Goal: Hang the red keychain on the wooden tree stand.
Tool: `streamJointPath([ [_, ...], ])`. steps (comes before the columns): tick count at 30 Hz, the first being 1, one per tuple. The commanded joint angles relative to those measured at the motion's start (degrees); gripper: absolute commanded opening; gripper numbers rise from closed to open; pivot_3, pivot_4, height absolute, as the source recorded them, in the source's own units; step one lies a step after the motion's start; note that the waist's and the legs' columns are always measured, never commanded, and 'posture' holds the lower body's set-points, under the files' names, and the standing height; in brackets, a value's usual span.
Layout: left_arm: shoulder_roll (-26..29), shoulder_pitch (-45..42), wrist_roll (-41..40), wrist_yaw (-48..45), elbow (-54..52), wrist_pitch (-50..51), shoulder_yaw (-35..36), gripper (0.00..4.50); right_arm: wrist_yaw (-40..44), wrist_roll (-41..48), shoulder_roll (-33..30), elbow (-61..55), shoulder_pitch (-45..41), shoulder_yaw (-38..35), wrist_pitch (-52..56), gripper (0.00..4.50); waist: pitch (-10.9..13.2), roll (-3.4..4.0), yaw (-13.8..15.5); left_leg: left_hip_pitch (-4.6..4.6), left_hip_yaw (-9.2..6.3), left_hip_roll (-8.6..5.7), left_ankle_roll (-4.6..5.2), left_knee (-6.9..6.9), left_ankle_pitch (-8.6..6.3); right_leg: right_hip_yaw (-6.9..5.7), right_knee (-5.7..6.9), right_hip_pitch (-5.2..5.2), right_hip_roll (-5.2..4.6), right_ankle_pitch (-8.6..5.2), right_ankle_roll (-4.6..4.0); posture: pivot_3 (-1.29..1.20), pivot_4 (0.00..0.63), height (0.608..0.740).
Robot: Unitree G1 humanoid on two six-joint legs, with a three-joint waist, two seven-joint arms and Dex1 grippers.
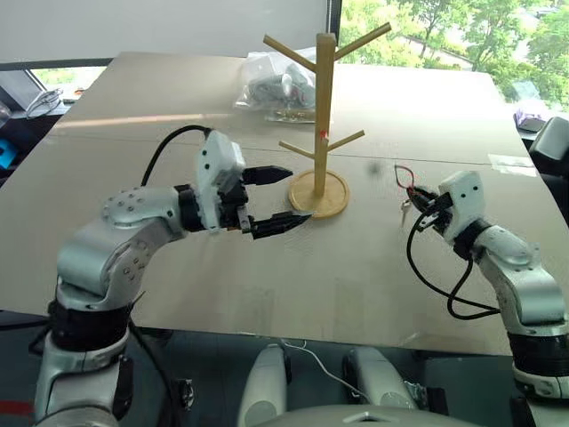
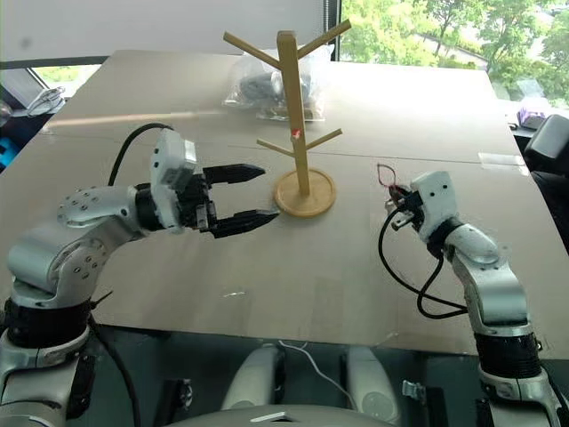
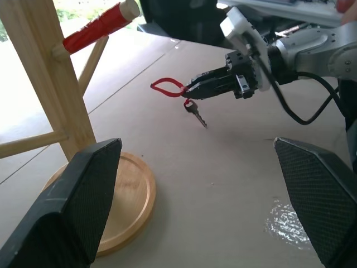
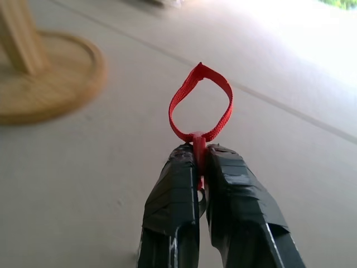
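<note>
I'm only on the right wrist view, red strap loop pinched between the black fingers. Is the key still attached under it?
Observer: Yes, the small silver key hangs below the red keychain, off the table, held by the right gripper.
Operator: Where's the other gripper?
Observer: The left gripper is open, beside the round base of the light-wood tree stand.
Operator: Any pegs free?
Observer: All the stand's pegs are bare; a clear plastic bag lies behind it.

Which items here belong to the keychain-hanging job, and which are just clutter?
Job:
- keychain, clamped in the right pincer
- stand
- left pincer, open by the stand's base

Clutter:
- plastic bag behind the stand
- table itself
</note>
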Motion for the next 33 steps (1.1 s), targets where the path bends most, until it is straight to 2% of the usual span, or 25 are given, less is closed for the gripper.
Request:
streamJointPath([
  [1, 0.6, 2.2, -7.8, 5.0, -5.5, 4.0, 8.2, 4.5, 4.2, -1.2, -0.8, -3.2, 0.1, 2.4, -13.1, 0.07, 0.0, -0.01, 0.1, 0.0, 0.0, 0.0, 0.0, 0.0, 0.0, -0.01, 0.0, 0.02, 0.0, 0.0, 0.0, 0.0, 0.15, 0.74],
  [5, 0.6, 4.0, -14.6, 11.7, -8.5, 7.2, 14.2, 4.5, 6.4, -3.9, 1.5, 1.7, -3.7, 6.5, -27.1, 0.07, 0.0, -0.03, 0.2, 0.01, 0.0, 0.0, 0.0, 0.05, 0.0, -0.02, -0.01, 0.06, -0.03, 0.0, 0.01, 0.0, 0.15, 0.74],
  [11, 2.2, 5.6, -20.3, 17.0, -11.3, 8.6, 16.5, 4.5, 7.1, -5.4, 4.3, 9.8, -10.5, 9.3, -35.9, 0.07, 0.0, -0.05, 0.3, 0.03, -0.04, 0.0, -0.02, 0.07, 0.01, -0.06, 0.04, 0.07, -0.03, 0.01, -0.01, 0.0, 0.15, 0.74],
  [25, 4.7, 5.4, -22.7, 19.4, -10.6, 5.9, 15.1, 4.5, 7.4, -5.9, 5.3, 13.6, -13.2, 9.9, -45.3, 0.07, 0.0, -0.05, 0.2, 0.04, -0.04, 0.0, -0.02, 0.07, 0.01, -0.07, 0.04, 0.08, -0.05, 0.01, -0.02, 0.0, 0.15, 0.74],
  [33, 5.3, 4.6, -21.7, 18.3, -9.6, 4.3, 13.4, 4.5, 7.7, -7.1, 5.6, 15.2, -14.1, 11.4, -43.9, 0.07, 0.0, -0.05, 0.3, 0.04, -0.03, -0.01, -0.02, 0.07, 0.01, -0.07, 0.03, 0.09, -0.05, 0.01, -0.02, 0.0, 0.15, 0.74],
])
